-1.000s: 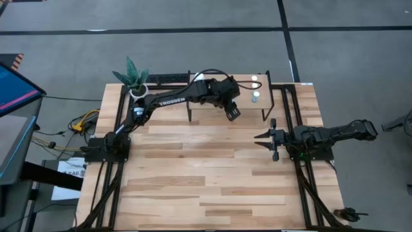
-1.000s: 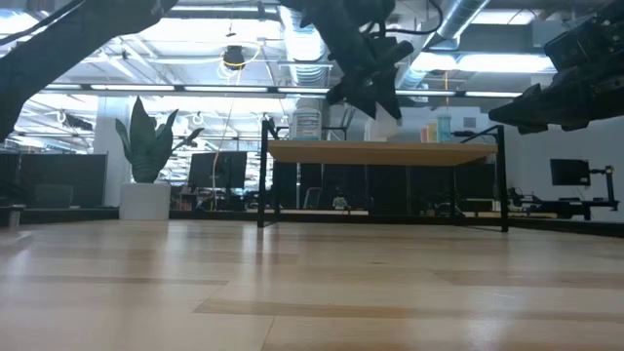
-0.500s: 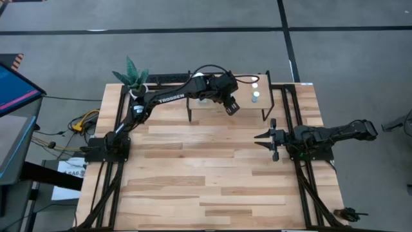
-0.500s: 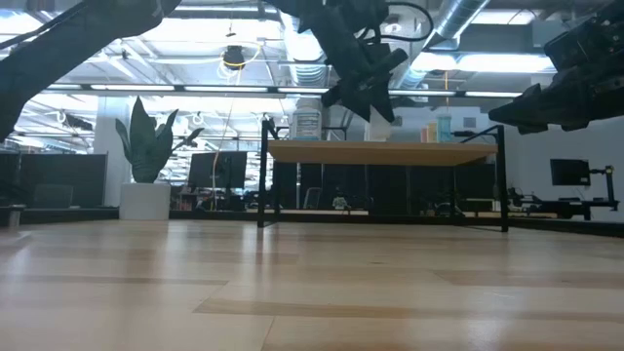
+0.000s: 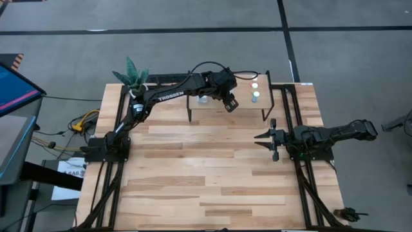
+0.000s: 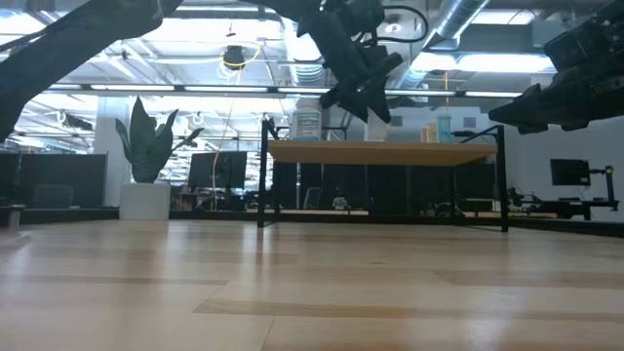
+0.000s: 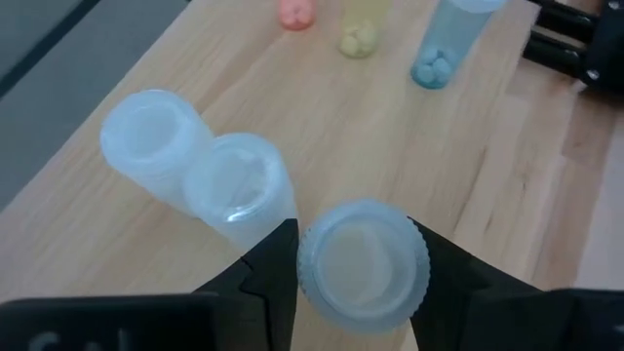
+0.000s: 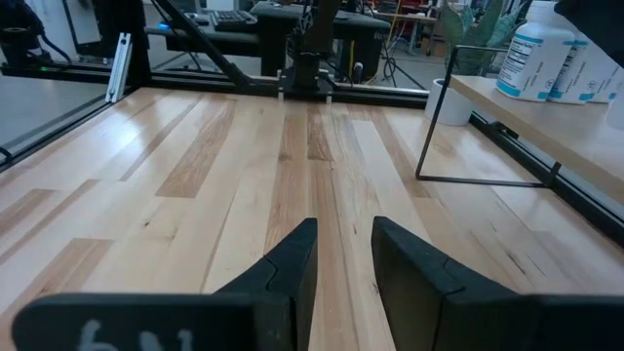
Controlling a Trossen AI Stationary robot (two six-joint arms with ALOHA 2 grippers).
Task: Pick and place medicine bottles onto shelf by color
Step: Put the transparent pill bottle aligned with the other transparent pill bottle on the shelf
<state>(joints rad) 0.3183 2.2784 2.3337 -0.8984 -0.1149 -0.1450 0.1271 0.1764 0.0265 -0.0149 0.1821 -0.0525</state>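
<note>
My left gripper (image 5: 230, 103) is over the light-wood shelf (image 5: 248, 105), shut on a white medicine bottle (image 7: 363, 261). Just beyond it, two more white bottles (image 7: 151, 146) (image 7: 239, 185) stand upright side by side on the shelf top (image 7: 322, 127). Farther along the shelf stand a reddish bottle (image 7: 295, 12), a yellowish one (image 7: 358, 37) and a pale bluish translucent one (image 7: 444, 49). My right gripper (image 5: 273, 138) is open and empty above the table's right side. My left gripper pinches the white bottle between its two fingers (image 7: 278, 265), on opposite sides of the bottle (image 7: 307, 283) at or just below the cap. The fingers come from above, slanting down. The bottle is upright; I cannot tell whether its base touches the shelf.
A white pot with a green plant (image 5: 136, 82) stands at the table's far left corner. The shelf's thin black legs (image 6: 263, 185) stand on the far part of the table. The wooden tabletop (image 5: 206, 174) stretches in front of the shelf.
My left gripper has carried the white bottle toward the table's far edge and a little left, from the shelf's near edge to over the shelf top, close to the two standing white bottles. It has stayed shut on the bottle.
</note>
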